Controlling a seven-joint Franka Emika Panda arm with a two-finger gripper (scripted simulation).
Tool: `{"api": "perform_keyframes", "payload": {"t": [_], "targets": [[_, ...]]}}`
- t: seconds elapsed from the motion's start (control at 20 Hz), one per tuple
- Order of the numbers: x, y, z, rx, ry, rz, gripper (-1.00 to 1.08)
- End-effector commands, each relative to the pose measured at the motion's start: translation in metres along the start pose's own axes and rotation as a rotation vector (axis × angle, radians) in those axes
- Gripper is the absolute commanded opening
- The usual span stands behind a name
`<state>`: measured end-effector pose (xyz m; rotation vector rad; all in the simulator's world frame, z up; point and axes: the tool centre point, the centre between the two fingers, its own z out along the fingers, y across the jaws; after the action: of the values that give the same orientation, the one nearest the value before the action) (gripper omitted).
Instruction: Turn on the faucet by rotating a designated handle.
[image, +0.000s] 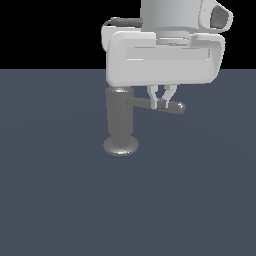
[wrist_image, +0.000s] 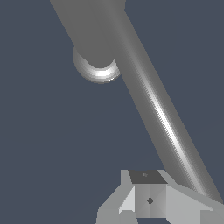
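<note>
Faucet (image: 120, 120) upright on the table (image: 60, 200), disc foot (image: 121, 146) flat on the surface, roughly mid-scene in the exterior view. Matte grey cylinder, top visible just below the white wrist housing (image: 162, 57) directly above it.

Handle (image: 157, 105) projecting sideways from the faucet's upper part toward the exterior view's right, rounded tip (image: 179, 107) free beyond the fingers, sloping slightly down away from the faucet.

Pincer (image: 162, 103) hanging straight down from the housing, just beside the faucet on the handle side, approx. midway along the rod. Fingers (image: 154, 97) narrowly spread, both on the same side of the rod, tips level w/ it; not closed on the handle, actual contact too small to confirm. In the wrist view, handle (wrist_image: 153, 105) running as a long lit bar past the faucet foot (wrist_image: 97, 70), one grey finger (wrist_image: 146, 199) close against the bar.

Table: plain dark slate-blue, flat, uniform, no texture or markings, spreading out from the faucet on all sides. Room: pure black beyond the table's far edge, straight horizon line behind the housing, no walls or fixtures visible. Soft highlights on the foot and the rod.
</note>
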<state>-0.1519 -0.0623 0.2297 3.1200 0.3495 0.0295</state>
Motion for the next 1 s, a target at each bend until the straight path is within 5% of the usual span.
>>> {"api": "perform_keyframes", "payload": {"t": [0.0, 0.65, 0.75, 0.95], "targets": [[-0.001, 0.011, 0.009, 0.004, -0.019, 0.000, -1.00], [0.008, 0.066, 0.010, 0.004, -0.019, 0.000, -1.00], [0.022, 0.048, -0.001, -0.005, 0.005, -0.040, -1.00], [0.032, 0.056, 0.000, -0.004, 0.003, -0.037, -1.00]]}}
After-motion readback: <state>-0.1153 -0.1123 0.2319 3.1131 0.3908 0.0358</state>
